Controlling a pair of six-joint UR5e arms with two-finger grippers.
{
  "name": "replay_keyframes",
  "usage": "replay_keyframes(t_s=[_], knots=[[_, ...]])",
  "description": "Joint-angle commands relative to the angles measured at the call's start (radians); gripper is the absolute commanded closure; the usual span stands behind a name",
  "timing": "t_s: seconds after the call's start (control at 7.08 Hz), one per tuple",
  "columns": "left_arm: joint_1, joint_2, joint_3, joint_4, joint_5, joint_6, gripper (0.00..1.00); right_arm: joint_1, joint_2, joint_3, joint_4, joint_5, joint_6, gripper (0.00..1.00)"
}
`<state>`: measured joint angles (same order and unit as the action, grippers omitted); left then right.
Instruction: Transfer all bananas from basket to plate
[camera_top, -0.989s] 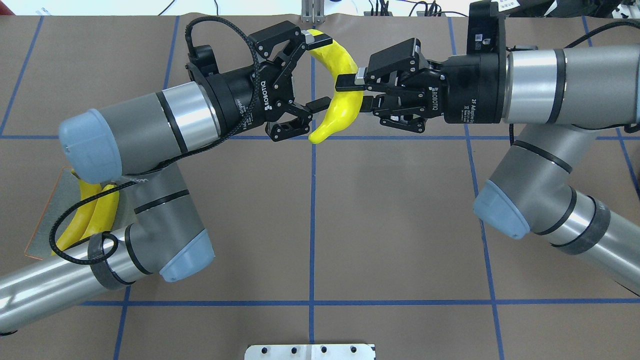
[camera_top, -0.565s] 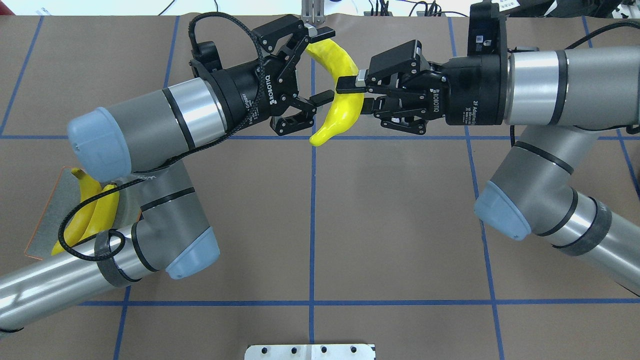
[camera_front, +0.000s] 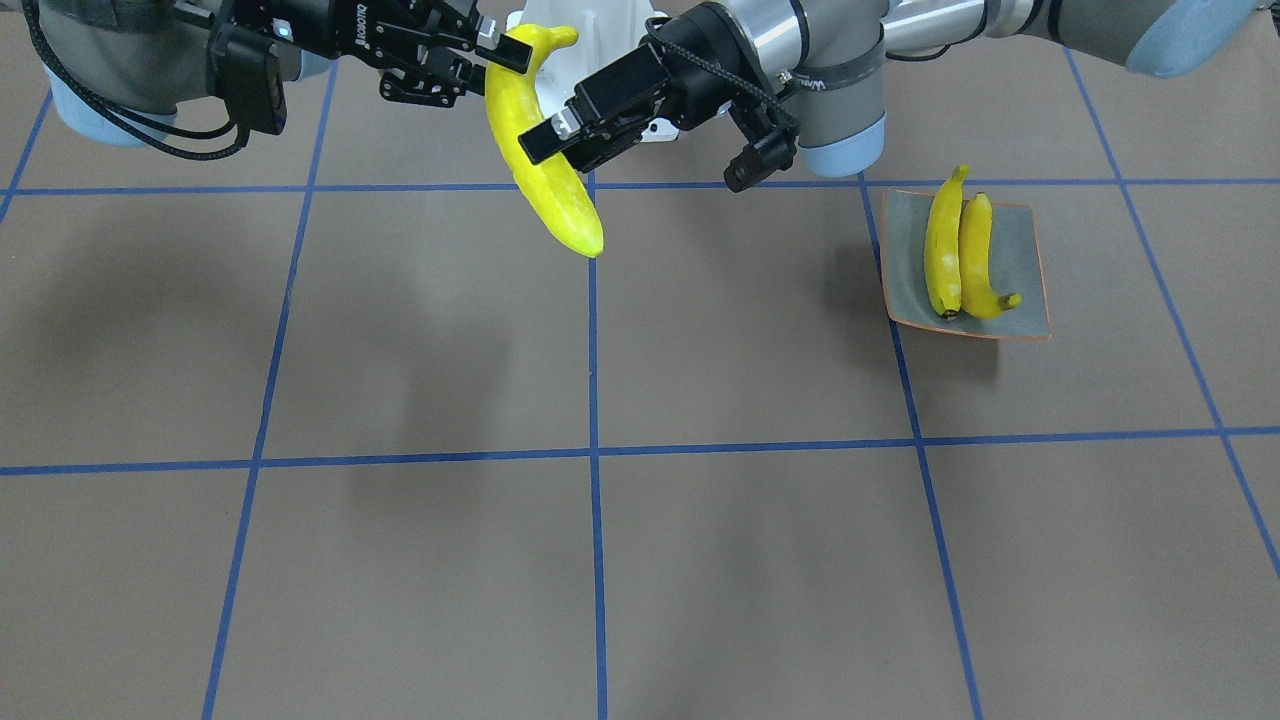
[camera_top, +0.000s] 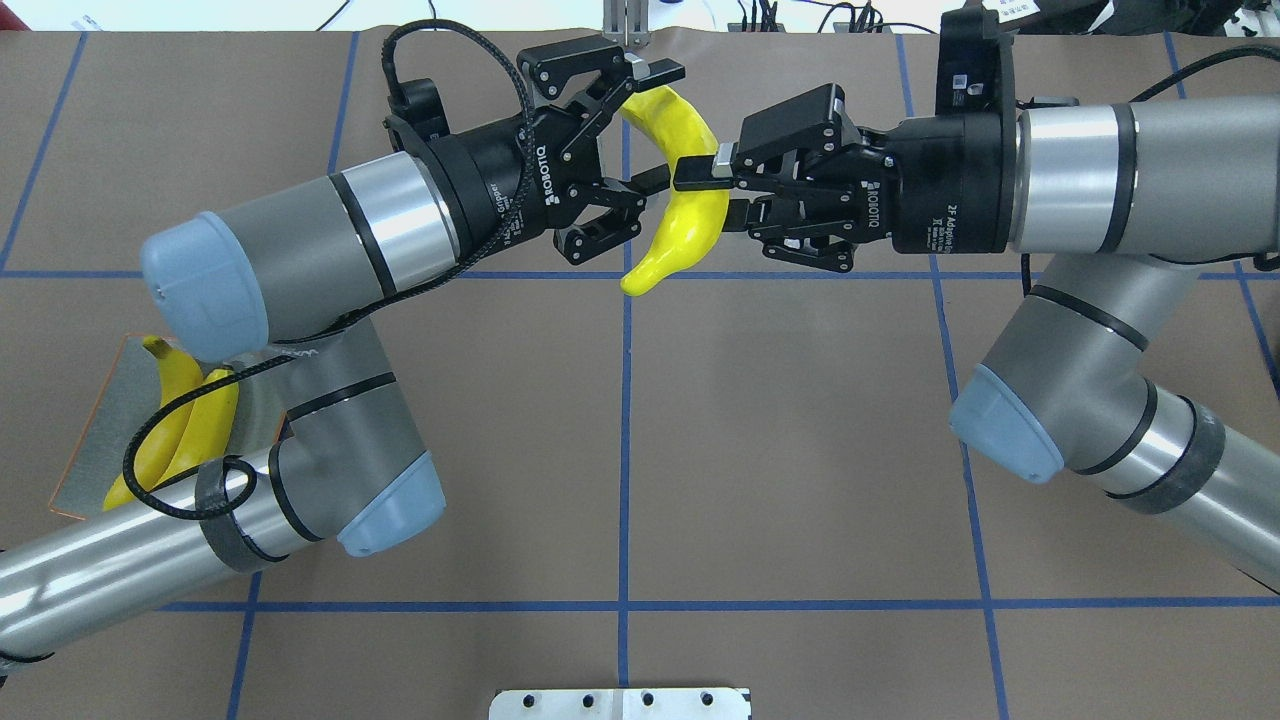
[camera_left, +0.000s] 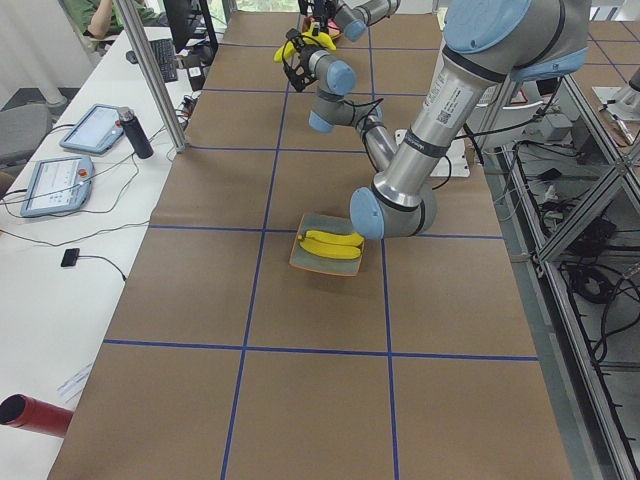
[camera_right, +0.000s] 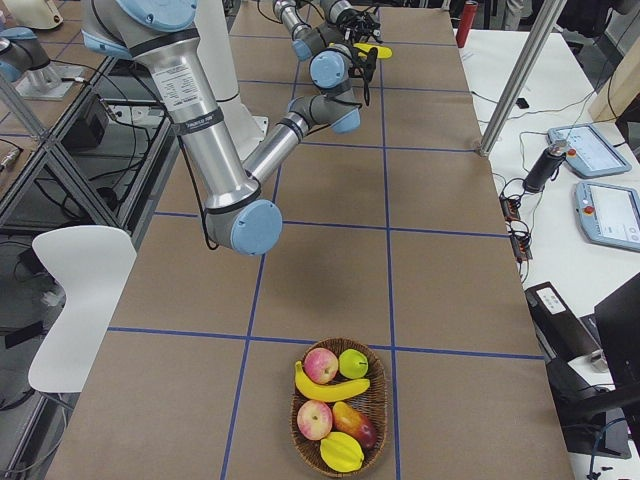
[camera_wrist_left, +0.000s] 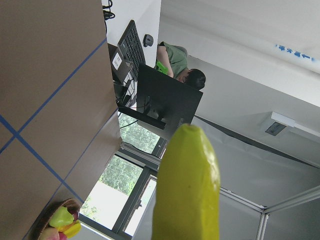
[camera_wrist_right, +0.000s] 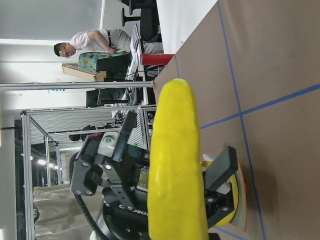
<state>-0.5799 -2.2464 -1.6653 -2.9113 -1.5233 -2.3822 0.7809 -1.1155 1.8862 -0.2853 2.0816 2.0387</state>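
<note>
My right gripper (camera_top: 712, 190) is shut on a yellow banana (camera_top: 690, 215) and holds it in the air over the far middle of the table. My left gripper (camera_top: 655, 128) is open, its jaws straddling the banana's upper half without closing on it. The front-facing view shows the same banana (camera_front: 540, 185) between both grippers. It fills the left wrist view (camera_wrist_left: 187, 190) and the right wrist view (camera_wrist_right: 175, 160). The grey-blue plate (camera_front: 1010, 250) with an orange rim holds two bananas (camera_front: 945, 245) side by side. One more banana (camera_right: 330, 388) lies in the basket (camera_right: 385, 400).
The wicker basket also holds apples and other fruit, at the table end on my right. The plate (camera_top: 90, 440) lies partly under my left arm. A white mounting block (camera_top: 620, 703) sits at the near edge. Operator desks with tablets run along the far side.
My left gripper has moved in toward the banana and its jaws have narrowed around it. The right gripper and the banana have stayed almost still.
</note>
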Motion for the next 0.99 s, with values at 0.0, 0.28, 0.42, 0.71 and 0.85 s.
replay_keyframes(t_s=[0.0, 0.28, 0.42, 0.71, 0.85], knots=[[0.000, 0.001, 0.001, 0.000, 0.000, 0.000, 0.62, 0.000, -0.001, 0.004, 0.000, 0.000, 0.000, 1.00], [0.000, 0.001, 0.005, -0.017, 0.002, -0.003, 1.00, -0.002, -0.001, 0.002, 0.000, 0.000, 0.000, 0.77], [0.000, 0.001, 0.007, -0.017, 0.002, -0.005, 1.00, -0.002, -0.001, 0.004, 0.000, -0.002, 0.000, 0.01], [0.000, 0.001, 0.009, -0.017, 0.002, -0.005, 1.00, -0.003, -0.001, 0.005, 0.000, -0.002, 0.032, 0.00], [0.000, 0.001, 0.012, -0.017, 0.002, -0.005, 1.00, -0.003, -0.004, 0.008, 0.000, -0.002, 0.034, 0.00]])
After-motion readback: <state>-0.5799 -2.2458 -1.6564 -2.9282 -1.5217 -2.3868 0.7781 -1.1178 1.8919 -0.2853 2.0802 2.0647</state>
